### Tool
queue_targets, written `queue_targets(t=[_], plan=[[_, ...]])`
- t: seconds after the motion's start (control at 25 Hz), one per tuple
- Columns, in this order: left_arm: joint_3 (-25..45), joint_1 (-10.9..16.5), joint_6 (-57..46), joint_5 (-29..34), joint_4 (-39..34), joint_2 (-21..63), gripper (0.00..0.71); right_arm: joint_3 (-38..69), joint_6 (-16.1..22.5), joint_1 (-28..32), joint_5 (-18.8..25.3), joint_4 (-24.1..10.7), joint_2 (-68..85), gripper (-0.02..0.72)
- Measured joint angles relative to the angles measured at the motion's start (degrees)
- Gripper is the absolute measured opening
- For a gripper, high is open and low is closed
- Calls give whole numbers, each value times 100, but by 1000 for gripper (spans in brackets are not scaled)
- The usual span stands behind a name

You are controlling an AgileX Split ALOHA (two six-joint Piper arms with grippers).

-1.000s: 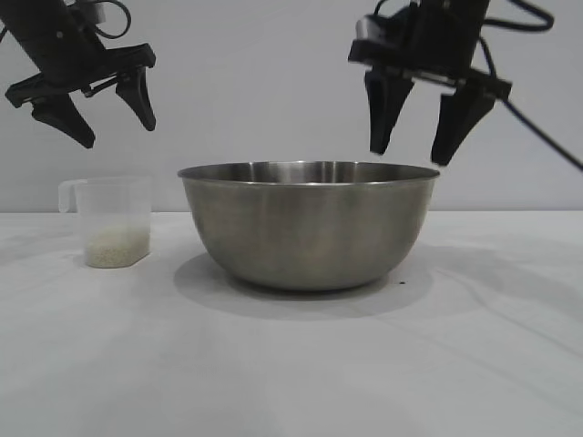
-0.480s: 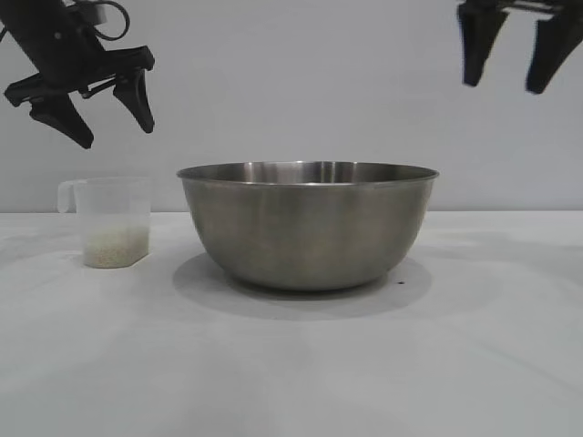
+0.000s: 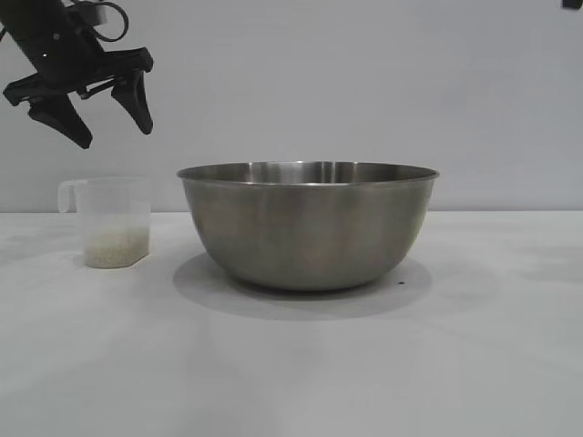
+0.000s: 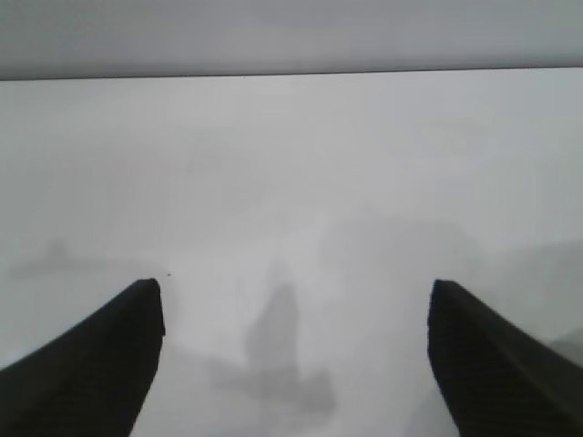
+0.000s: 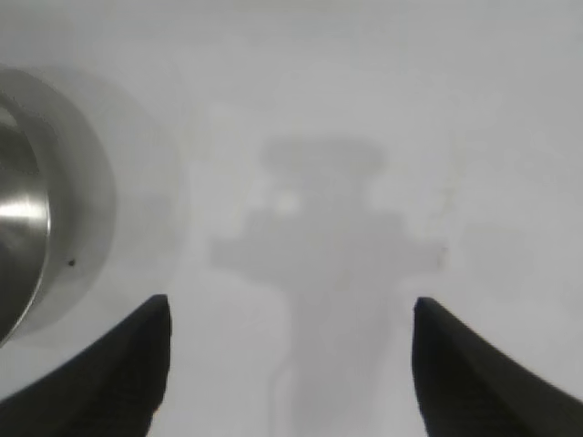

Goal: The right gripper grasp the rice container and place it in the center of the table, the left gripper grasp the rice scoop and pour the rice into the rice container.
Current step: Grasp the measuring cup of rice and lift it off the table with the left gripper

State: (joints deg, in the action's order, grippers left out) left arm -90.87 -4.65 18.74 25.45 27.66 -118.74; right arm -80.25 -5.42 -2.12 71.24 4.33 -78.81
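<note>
The rice container (image 3: 308, 225), a large steel bowl, stands upright in the middle of the white table (image 3: 291, 364); part of its rim and wall shows in the right wrist view (image 5: 36, 209). To its left stands the rice scoop (image 3: 113, 221), a clear plastic cup with white rice (image 3: 116, 246) in its bottom. My left gripper (image 3: 116, 137) hangs open above the scoop, well clear of it. Its wrist view shows the left gripper (image 4: 296, 291) open over bare table. The right gripper (image 5: 291, 305) is open with nothing between its fingers, high beside the bowl, and has almost left the exterior view.
A tiny dark speck (image 3: 401, 284) lies on the table by the bowl's right side. The gripper shadows fall on bare tabletop in both wrist views.
The right gripper has risen from above the bowl's right rim and moved up and to the right, out of the exterior view. The left gripper, bowl and scoop have not moved.
</note>
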Motion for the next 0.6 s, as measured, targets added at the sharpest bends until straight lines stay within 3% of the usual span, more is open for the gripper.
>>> queue_targets(t=[0.6], plan=[[0, 0, 35, 111, -23, 0, 515, 3061, 152, 0, 27, -100, 4120, 473]])
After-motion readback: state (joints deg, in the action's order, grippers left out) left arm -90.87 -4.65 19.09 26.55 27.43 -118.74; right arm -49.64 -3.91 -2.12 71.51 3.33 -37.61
